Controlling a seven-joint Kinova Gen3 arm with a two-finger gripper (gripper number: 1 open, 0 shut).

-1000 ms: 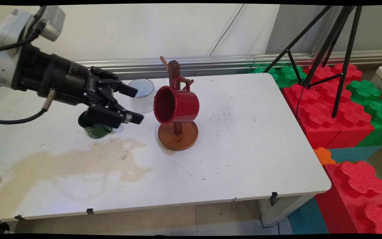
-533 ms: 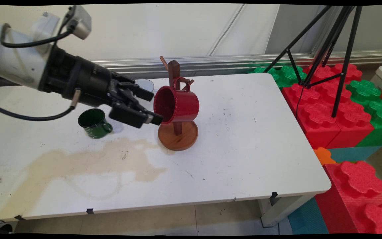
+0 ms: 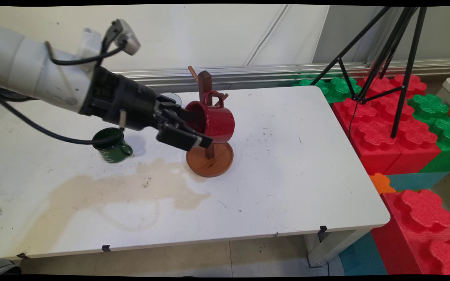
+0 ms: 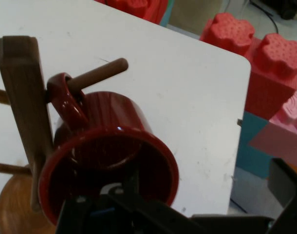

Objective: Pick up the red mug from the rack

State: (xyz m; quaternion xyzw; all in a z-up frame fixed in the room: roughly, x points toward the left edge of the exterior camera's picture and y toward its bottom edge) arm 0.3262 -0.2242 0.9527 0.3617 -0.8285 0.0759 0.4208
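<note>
Your gripper [image 3: 198, 128] stands open at the mouth of the red mug [image 3: 214, 121], one finger [image 3: 186, 115] reaching inside the rim and the other [image 3: 184, 138] outside below it, neither pressed on the wall. In the hand view the mug's mouth faces the camera and its handle [image 4: 66, 105] hangs over a peg [image 4: 97, 74] of the wooden mug tree [image 3: 208, 128], which stands near the middle of the white table [image 3: 295, 164]. A green mug [image 3: 111, 145] sits upright just beside the arm, with a brownish stain [image 3: 119, 191] before it on the tabletop.
</note>
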